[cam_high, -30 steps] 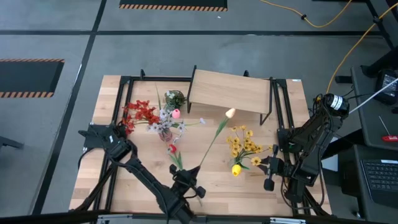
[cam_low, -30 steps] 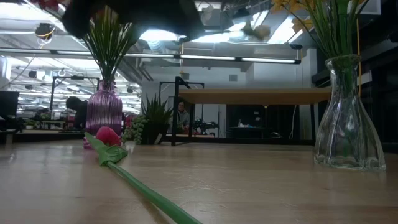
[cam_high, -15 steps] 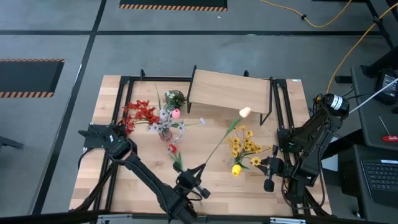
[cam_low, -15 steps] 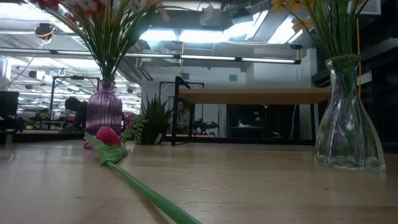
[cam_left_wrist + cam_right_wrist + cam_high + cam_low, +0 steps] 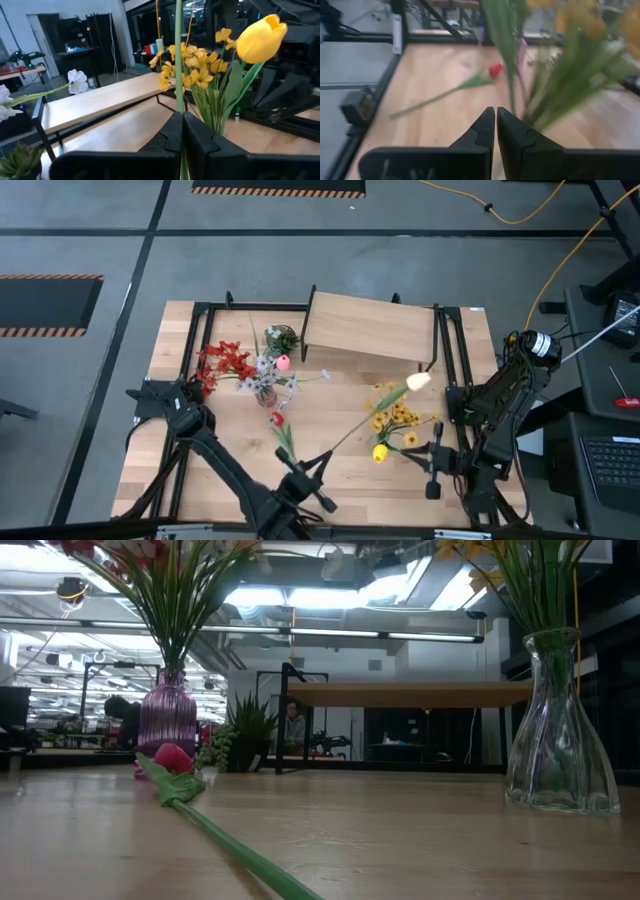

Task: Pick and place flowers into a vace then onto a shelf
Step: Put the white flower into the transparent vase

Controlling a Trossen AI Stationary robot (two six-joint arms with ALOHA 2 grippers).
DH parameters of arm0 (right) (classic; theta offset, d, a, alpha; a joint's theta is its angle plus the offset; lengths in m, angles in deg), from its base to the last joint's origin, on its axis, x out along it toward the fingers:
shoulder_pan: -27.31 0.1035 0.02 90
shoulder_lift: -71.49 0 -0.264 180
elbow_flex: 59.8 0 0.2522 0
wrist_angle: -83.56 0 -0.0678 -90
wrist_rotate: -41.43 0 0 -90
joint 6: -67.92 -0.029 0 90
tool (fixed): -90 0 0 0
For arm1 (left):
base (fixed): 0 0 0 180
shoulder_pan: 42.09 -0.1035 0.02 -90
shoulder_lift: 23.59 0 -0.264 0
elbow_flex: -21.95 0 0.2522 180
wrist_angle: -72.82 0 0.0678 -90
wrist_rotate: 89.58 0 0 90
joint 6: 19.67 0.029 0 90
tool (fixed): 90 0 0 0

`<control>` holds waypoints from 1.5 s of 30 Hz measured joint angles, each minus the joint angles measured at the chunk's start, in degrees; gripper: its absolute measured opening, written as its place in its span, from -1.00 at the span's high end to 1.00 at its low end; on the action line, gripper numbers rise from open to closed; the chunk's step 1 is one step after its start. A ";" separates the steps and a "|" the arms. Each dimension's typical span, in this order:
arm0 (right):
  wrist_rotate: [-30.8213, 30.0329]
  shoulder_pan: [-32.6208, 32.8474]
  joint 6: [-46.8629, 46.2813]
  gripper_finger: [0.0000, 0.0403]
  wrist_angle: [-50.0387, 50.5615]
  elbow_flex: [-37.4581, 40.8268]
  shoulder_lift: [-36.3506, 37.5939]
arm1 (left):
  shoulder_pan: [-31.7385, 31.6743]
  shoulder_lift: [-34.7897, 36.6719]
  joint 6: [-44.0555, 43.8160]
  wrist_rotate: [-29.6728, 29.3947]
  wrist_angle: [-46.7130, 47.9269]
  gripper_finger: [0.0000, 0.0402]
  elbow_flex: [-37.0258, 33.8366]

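Note:
My left gripper [image 5: 312, 468], near the table's front middle, is shut on the green stem [image 5: 178, 70] of a flower. Its pale yellow bud [image 5: 418, 380] hangs above the yellow blooms [image 5: 395, 415] in the clear glass vase [image 5: 560, 730], which also holds a yellow tulip [image 5: 260, 37]. My right gripper [image 5: 496, 120] is shut on nothing, just right of that vase. A red tulip [image 5: 278, 420] lies flat on the table. The purple vase [image 5: 167, 720] holds red clusters [image 5: 225, 362] and white blossoms. The shelf [image 5: 370, 325] stands at the far middle. My left gripper pinches the flower's stem [image 5: 179, 107] between its two fingers, toward the stem's lower end. The fingers come in about level from the table's near side. The stem slants away toward the far right. The flower is lifted clear of the table.
A small green leafy plant [image 5: 281, 338] stands left of the shelf. Black metal frame rails [image 5: 200, 330] run along the table's left, far and right sides. Bare wood [image 5: 230, 460] lies near the front, between the two vases.
My left gripper has risen and rolled, still shut on the stem. The held flower has swung about. Its bud has gone from in front of the shelf toward the table's right edge and now stands over the yellow blooms.

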 joint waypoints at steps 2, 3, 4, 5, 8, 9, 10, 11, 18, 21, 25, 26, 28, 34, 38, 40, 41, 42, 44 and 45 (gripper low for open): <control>0.02 0.00 7.59 0.88 -6.84 0.00 0.00 | 0.43 0.03 -0.02 -0.01 0.03 0.99 0.01; 0.07 0.00 11.17 0.88 -10.42 0.00 0.00 | 0.71 0.03 -0.02 0.01 0.03 0.99 -0.02; 0.37 0.00 14.51 0.88 -13.92 0.00 0.00 | 1.07 0.03 -0.02 0.01 0.01 0.99 -0.02; 1.08 0.00 17.58 0.88 -17.32 0.00 0.00 | 1.49 0.03 -0.10 -0.01 0.01 0.99 0.00; 4.44 0.00 24.93 0.88 -26.15 0.00 0.00 | 2.63 0.03 -0.90 0.01 0.01 0.99 -0.02; 5.83 -0.23 26.77 0.88 -28.29 -0.02 0.00 | 3.01 0.03 -0.94 0.01 0.01 0.99 -0.02; 7.33 -0.47 28.54 0.88 -30.10 -0.02 -0.02 | 3.31 0.03 -0.96 -0.02 0.01 0.99 -0.02; 8.55 -0.71 29.60 0.88 -31.56 -0.02 -0.12 | 3.72 0.03 -0.98 -0.01 0.01 0.99 -0.02; 10.52 -3.17 38.55 0.88 -44.67 -0.02 -4.05 | 6.02 0.03 -0.69 0.03 -0.58 0.99 -0.04; 14.76 -4.91 43.35 0.88 -51.08 -0.02 -5.85 | 6.80 0.03 -0.63 0.07 -1.01 0.99 -0.04; 23.82 -7.24 49.66 0.88 -61.29 -0.02 -7.34 | 7.43 0.03 0.45 1.08 -2.04 0.99 -0.04; 25.44 -7.76 51.09 0.88 -63.44 -0.02 -7.61 | 7.49 0.03 1.65 1.88 -2.77 0.99 -0.04; 27.09 -8.72 53.17 0.88 -65.90 -0.03 -7.89 | 7.54 0.03 5.00 3.17 -5.12 0.99 -0.04; 30.19 -12.51 52.57 0.73 -66.81 -0.04 -7.91 | 7.66 0.01 18.91 4.89 -14.63 0.99 -0.04; 34.83 -14.29 52.05 0.58 -68.96 -0.04 -7.91 | 7.77 -0.01 28.06 6.63 -22.07 0.99 -0.04; 34.78 -14.91 53.06 0.51 -69.08 -0.04 -7.91 | 7.88 -0.01 32.23 7.06 -25.96 0.99 -0.04; 34.78 -15.18 53.19 0.48 -69.03 -0.04 -7.91 | 7.97 -0.01 34.36 7.07 -27.97 0.99 -0.04; 34.76 -15.43 53.15 0.46 -69.07 -0.04 -7.91 | 8.07 -0.03 36.42 7.07 -29.93 0.99 -0.04; 34.76 -15.70 53.19 0.43 -69.29 -0.04 -7.91 | 8.29 -0.03 40.46 7.19 -33.90 0.99 -0.04; 34.80 -15.81 53.18 0.42 -69.35 -0.04 -7.91 | 8.36 -0.03 42.09 7.45 -35.66 0.99 -0.04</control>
